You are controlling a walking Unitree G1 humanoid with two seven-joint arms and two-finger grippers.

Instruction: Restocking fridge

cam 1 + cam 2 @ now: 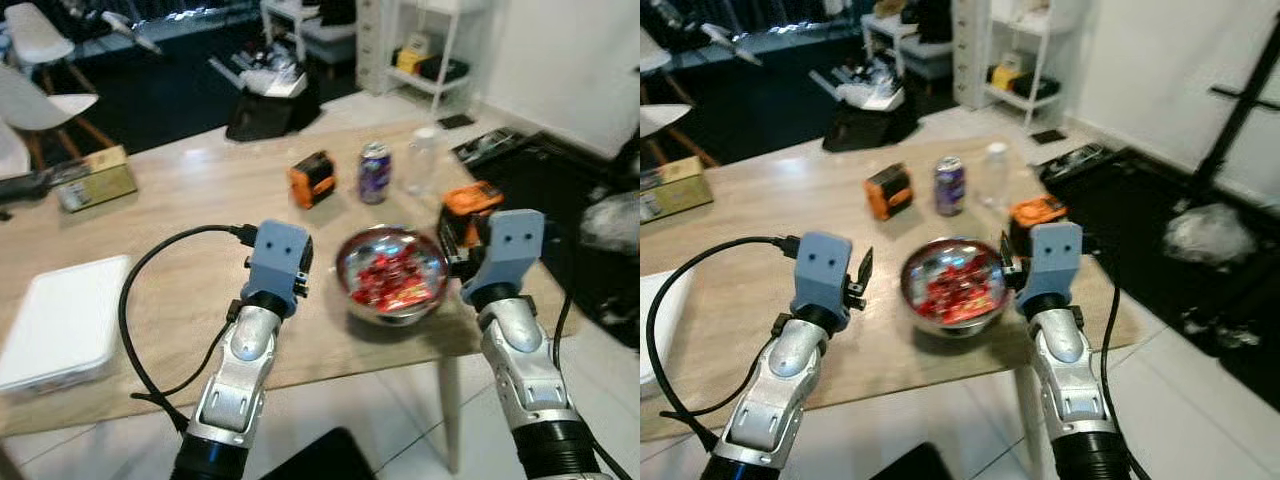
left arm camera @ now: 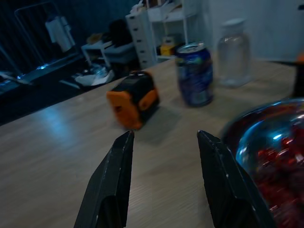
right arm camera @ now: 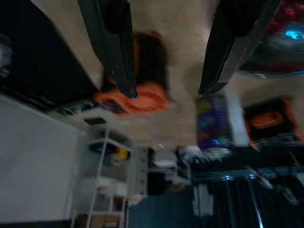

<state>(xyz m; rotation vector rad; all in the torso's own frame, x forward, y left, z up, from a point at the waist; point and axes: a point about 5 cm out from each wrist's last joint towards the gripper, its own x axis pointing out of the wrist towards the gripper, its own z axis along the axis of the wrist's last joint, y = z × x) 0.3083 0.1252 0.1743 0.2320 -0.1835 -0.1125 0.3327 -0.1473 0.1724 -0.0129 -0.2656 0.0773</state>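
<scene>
A shiny metal bowl (image 1: 390, 272) of red wrapped pieces stands near the wooden table's (image 1: 180, 220) front right corner. Behind it are a purple soda can (image 1: 374, 172), a clear bottle (image 1: 422, 160) and an orange-and-black device (image 1: 312, 178). A second orange-and-black device (image 1: 468, 210) lies at the right edge. My left gripper (image 2: 165, 137) hovers open just left of the bowl, pointing toward the can and the first device. To the bowl's right, my right gripper (image 3: 167, 91) is open, with the second device beyond its fingers. Neither holds anything.
A white flat tray (image 1: 60, 320) lies at the table's left, with a yellow-green box (image 1: 95, 180) further back. A black cable (image 1: 130, 310) loops from my left wrist. White chairs (image 1: 35, 95), a black bag (image 1: 265, 105), a shelf (image 1: 420, 50) and a tripod (image 1: 1240, 100) stand around.
</scene>
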